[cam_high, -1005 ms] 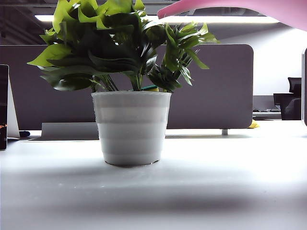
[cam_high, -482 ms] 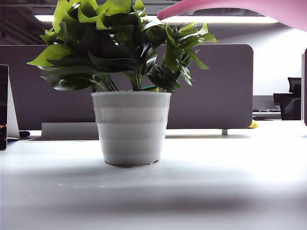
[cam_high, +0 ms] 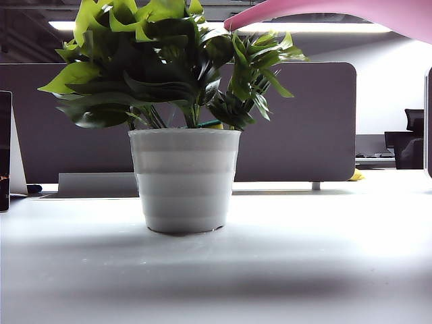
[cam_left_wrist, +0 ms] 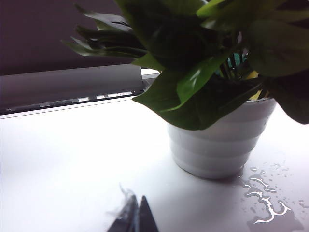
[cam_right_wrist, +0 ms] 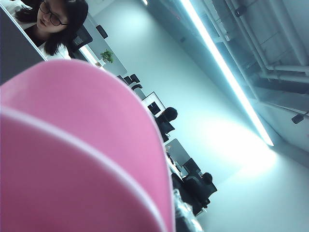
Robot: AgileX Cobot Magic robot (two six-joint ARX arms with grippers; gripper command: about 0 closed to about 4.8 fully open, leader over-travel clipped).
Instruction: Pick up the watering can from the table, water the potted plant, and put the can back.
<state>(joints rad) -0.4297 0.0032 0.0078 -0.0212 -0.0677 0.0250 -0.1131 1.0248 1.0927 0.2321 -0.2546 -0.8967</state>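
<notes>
can (cam_high: 324, 9): aloft over plant (cam_high: 169, 61), smooth, sloshy; hold by the body
right claw: hidden behind can, grip can't tell
left claw (cam_left_wrist: 135, 218): together, low over worktop (cam_high: 304, 263)

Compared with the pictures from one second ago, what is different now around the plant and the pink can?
Almost nothing. The watering can, held high at the right, has its spout tip a touch further right above the potted plant; the shift is very small. The plant, the table and the spilled water beside the pot are as they were. The left claw rests low by the table; the right claw is hidden behind the can.
</notes>
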